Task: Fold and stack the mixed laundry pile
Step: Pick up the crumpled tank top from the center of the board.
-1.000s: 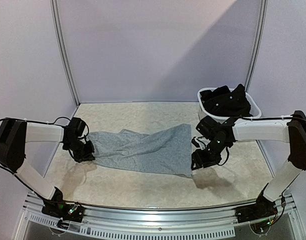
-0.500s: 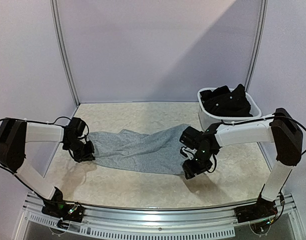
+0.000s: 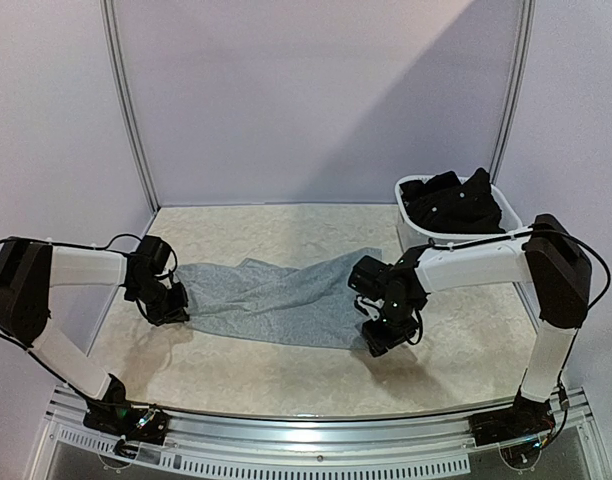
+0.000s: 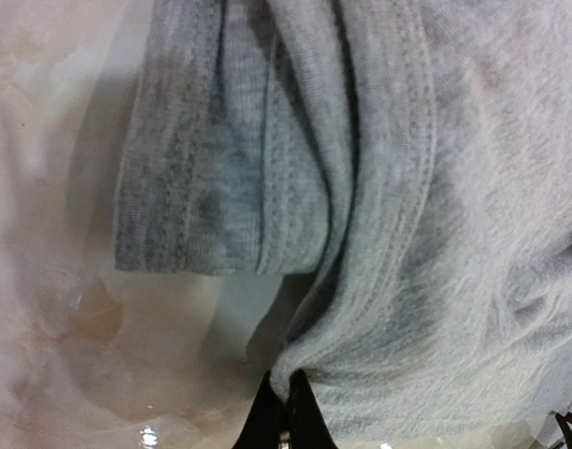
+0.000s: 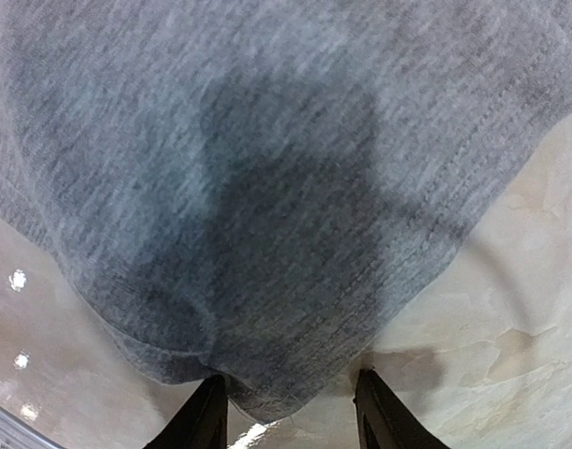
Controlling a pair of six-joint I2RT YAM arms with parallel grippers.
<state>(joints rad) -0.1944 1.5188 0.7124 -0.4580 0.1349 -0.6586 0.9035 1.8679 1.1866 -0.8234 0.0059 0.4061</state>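
A light grey sleeveless top (image 3: pixel 276 298) lies stretched across the table between my two grippers. My left gripper (image 3: pixel 172 306) is shut on a pinched fold of its left edge, seen close up in the left wrist view (image 4: pixel 287 412) with the grey cloth (image 4: pixel 407 234) above it. My right gripper (image 3: pixel 380 340) is open at the top's near right corner. In the right wrist view (image 5: pixel 289 419) the grey hem (image 5: pixel 267 187) hangs between the spread fingertips (image 5: pixel 205 416). A large black garment (image 3: pixel 454 203) fills the basket. The printed piece is out of view.
A white plastic laundry basket (image 3: pixel 414 240) stands at the back right, close behind my right arm. The table is marbled beige (image 3: pixel 286 375). White walls enclose the back and both sides.
My right arm has swung left and its gripper has come over the grey top's near right corner. The left gripper and the cloth it holds have stayed put.
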